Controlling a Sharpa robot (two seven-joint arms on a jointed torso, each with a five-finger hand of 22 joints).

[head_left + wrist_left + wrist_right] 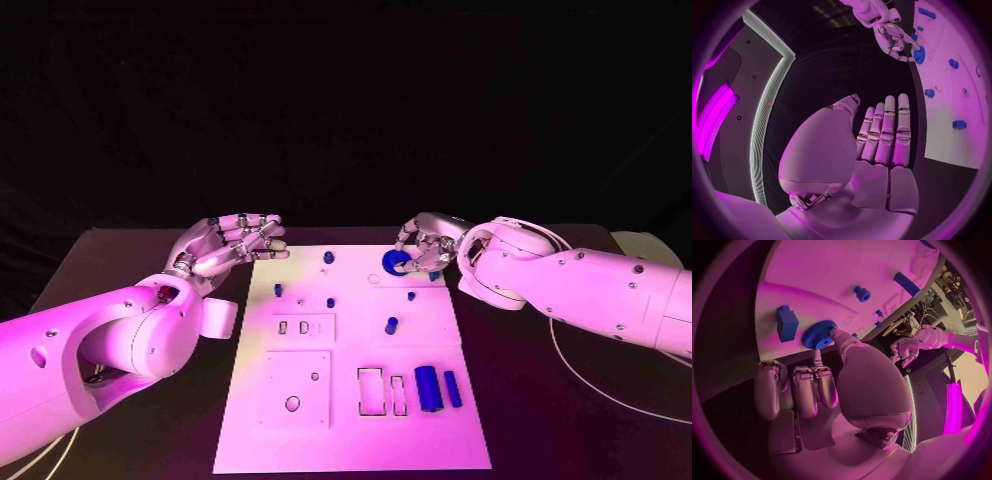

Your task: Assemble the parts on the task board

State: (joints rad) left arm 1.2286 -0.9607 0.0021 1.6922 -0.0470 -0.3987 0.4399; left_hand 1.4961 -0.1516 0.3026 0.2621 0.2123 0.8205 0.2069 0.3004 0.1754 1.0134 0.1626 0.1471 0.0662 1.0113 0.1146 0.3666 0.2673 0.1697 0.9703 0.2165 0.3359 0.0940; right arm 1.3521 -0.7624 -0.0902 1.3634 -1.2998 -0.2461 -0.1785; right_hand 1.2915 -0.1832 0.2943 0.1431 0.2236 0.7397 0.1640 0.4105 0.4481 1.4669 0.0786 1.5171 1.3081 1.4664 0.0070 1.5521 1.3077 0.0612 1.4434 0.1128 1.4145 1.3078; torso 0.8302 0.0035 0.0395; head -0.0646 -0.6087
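Observation:
The white task board [346, 420] lies in the middle of the black table. My right hand [428, 245] hangs over the board's far right part and pinches a blue gear [394, 262] between thumb and finger. The right wrist view shows the gear [819, 335] at the fingertips, just above the board, beside a blue block [787, 322]. My left hand [231, 245] hovers at the board's far left corner, fingers straight and apart, holding nothing. The left wrist view also shows that hand [879, 135] empty, with the right hand [895, 37] and gear [918, 54] beyond it.
Two blue cylinders [427, 388] lie side by side on the board's near right part, next to rectangular cut-outs [371, 388]. Small blue pegs [391, 325] stand around the board's middle and far part. A white cable [577, 380] runs over the table at the right.

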